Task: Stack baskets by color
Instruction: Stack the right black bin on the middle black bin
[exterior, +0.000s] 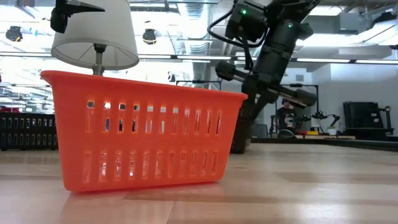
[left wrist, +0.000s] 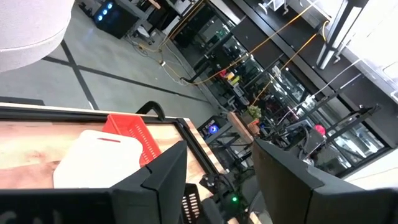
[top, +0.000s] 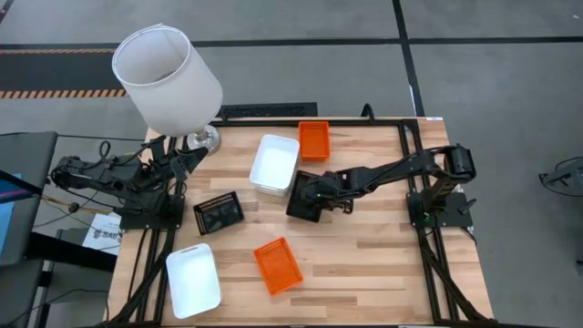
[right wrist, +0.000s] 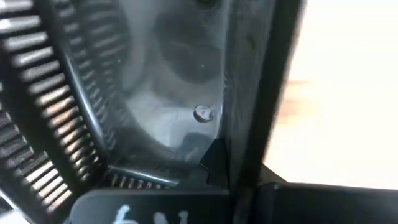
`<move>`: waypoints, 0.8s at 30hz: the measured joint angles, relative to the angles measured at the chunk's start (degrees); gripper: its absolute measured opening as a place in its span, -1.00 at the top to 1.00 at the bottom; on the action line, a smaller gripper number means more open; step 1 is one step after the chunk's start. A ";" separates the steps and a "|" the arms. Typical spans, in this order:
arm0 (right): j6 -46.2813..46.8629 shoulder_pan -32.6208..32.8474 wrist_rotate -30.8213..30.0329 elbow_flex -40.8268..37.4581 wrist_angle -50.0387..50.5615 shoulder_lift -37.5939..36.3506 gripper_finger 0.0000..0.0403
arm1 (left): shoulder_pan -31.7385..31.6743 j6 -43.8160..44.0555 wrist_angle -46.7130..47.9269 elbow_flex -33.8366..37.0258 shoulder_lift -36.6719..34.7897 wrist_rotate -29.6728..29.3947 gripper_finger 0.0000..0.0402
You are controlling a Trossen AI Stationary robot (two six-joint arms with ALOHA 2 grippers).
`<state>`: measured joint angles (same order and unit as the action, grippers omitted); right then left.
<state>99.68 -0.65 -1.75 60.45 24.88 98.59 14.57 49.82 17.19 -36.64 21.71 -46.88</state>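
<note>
Near the centre of the high view, the right gripper (top: 314, 194) is clamped tight on the rim of a black basket (top: 303, 202), its mesh wall filling the right wrist view; the other black basket (top: 219, 211) is at left centre. White baskets (top: 274, 163) and orange baskets (top: 314, 139) lie scattered; how many are nested cannot be told. Folded at the left edge beside the lamp (top: 167, 68), the left gripper (left wrist: 217, 180) waits with fingers parted, empty.
</note>
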 joint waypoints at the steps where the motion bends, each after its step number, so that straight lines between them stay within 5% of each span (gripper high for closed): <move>1: -0.01 -0.02 0.46 0.02 0.14 0.29 0.99 | 0.01 -0.02 -0.01 0.00 0.00 0.01 0.15; 14: -2.84 -0.81 1.87 0.07 14.69 -1.60 0.98 | 0.01 -0.08 0.04 0.00 -0.02 0.03 0.15; 24: -15.92 -6.33 2.62 0.02 20.08 -1.82 0.83 | 0.00 -1.05 0.02 0.00 -0.02 -0.44 0.15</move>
<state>83.76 -6.98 0.86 60.47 44.95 96.77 14.57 48.78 17.21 -36.64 21.69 -47.32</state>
